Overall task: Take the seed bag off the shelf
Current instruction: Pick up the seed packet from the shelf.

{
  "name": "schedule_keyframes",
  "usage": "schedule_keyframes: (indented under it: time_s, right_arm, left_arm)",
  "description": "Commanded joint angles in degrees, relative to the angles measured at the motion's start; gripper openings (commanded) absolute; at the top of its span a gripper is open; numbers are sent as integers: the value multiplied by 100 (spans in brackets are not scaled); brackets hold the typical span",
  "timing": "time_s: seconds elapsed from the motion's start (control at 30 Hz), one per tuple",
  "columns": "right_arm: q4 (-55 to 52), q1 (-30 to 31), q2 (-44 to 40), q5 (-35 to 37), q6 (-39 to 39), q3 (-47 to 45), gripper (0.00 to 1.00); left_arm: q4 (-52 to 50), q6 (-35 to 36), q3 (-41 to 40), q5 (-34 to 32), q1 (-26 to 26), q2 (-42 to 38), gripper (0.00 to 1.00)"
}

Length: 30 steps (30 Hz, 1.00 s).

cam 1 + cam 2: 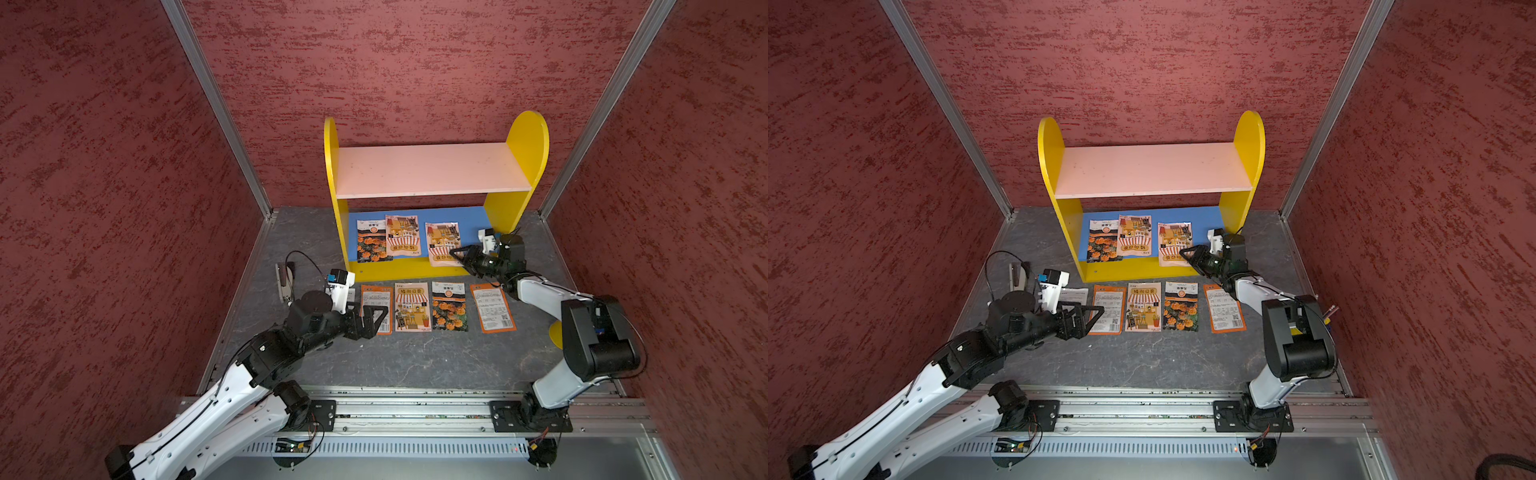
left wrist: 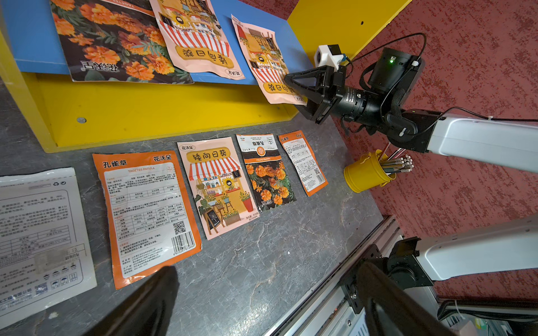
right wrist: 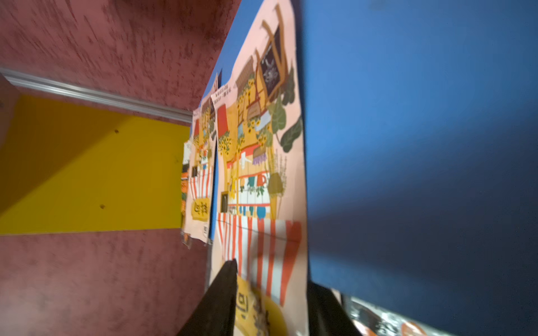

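Straddling near edge of seed bag (image 1: pixel 441 241) on blue lower board (image 1: pixel 471 224), at right end of shelf (image 1: pixel 432 170), right gripper (image 1: pixel 457 258) sat with jaws partly closed; firm pinch unclear. Left gripper (image 1: pixel 376 322) gaped wide, in front of shelf.

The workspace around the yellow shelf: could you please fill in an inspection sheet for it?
Surface: dark grey stone-patterned tabletop, with five flat seed packets in a row.
Job's things: yellow two-tier shelf; pink upper board bare; three seed packets on the blue lower board.
Clutter: yellow cup of sticks; small grey tool by the wall.
Grippers: left gripper open above an orange packet; right gripper straddles the rightmost shop-picture packet, grip unclear.
Cables: thin black loops at the wrists.
Surroundings: dark red textured walls, aluminium rail.
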Motion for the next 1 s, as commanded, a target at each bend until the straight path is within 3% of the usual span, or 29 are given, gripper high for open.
schedule_keyframes:
  time_s: [0.0,0.1,0.23,0.43,0.67,0.97]
  right_arm:
    - [430,-36,9,-95,120,84,23]
    - [461,-42,-119,-117,144,45,10]
    - [393,-39,-441,-165,113,-99,1]
    - [-49,-12,-1370,-472,-166,-499,0]
    - [-2545,165,-2891,-1265,-1521,-416,0]
    - [-5226,1010,-4169,-1887,-3064,94,0]
  left_arm:
    - [114,70,-31,56,47,-14,100]
    - [102,53,-20,59,51,-29,100]
    - [99,78,47,68,90,1,100]
    - [23,372,325,442,208,320,100]
    - [-270,1109,862,1356,599,760,100]
    - [-557,2034,1438,2614,1103,1313,100]
